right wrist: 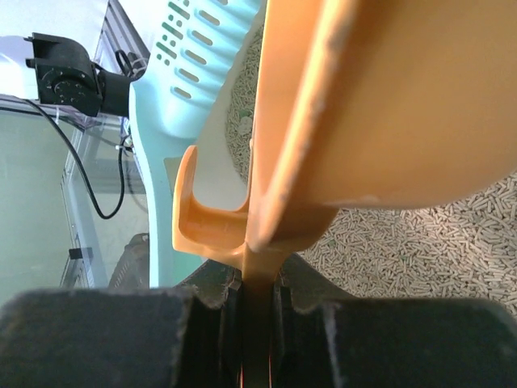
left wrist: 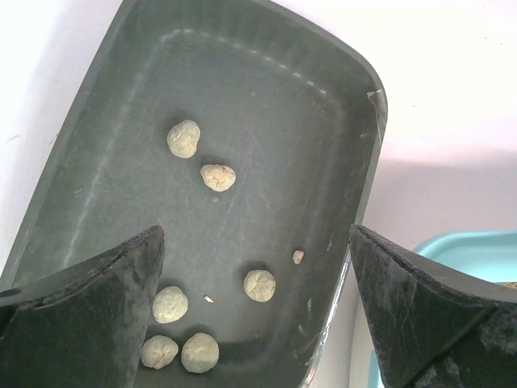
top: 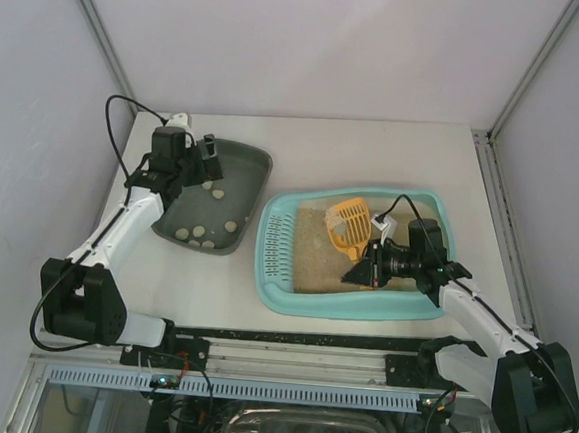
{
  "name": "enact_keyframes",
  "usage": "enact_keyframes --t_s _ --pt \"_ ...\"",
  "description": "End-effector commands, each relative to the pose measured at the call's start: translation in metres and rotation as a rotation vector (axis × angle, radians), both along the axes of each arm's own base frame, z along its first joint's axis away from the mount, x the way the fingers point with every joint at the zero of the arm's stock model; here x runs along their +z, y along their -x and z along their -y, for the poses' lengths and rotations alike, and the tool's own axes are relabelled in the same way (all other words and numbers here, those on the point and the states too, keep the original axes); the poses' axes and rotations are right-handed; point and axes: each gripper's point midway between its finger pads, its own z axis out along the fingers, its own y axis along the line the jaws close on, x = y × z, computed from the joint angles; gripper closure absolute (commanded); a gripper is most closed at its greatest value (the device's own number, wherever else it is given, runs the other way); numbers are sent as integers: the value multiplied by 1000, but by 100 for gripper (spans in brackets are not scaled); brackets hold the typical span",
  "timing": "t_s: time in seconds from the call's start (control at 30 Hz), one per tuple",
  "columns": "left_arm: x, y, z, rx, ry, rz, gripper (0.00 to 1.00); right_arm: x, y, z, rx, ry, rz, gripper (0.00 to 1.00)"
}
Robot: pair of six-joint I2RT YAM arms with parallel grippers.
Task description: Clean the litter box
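Note:
The light-turquoise litter box [top: 276, 281] lies at centre right, its slotted grate [top: 275, 244] at the left end and beige pellet litter [top: 320, 269] inside; the litter also shows in the right wrist view [right wrist: 452, 234]. My right gripper [top: 365, 273] is shut on the handle of an orange slotted scoop [top: 348, 224] and holds it over the litter. The scoop fills the right wrist view [right wrist: 380, 105]. My left gripper [top: 195, 164] is open over the dark grey-green tray [top: 244, 163], which holds several pale round clumps [left wrist: 218, 177].
The dark tray's right rim [left wrist: 370, 145] lies near the turquoise box's corner [left wrist: 452, 242]. A black cable [top: 384, 220] runs by the right wrist. The frame rail [top: 290, 339] runs along the near edge. Grey walls stand on both sides.

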Motion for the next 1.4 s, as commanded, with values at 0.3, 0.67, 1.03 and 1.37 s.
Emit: enact_keyframes --t_s 0.3,0.67,1.03,1.37 --pt "-2 8 -5 -30 -51 1 0 51 -12 -17 104 -258 161 100" --pt "-5 8 -1 -46 -38 -10 0 70 2 -11 106 -404 140 100" --pt "-7 10 -1 -58 -44 -13 0 64 0 -7 99 -354 138 100" --pt "-10 11 0 -62 -45 -25 0 102 -11 -1 67 -453 198 100"
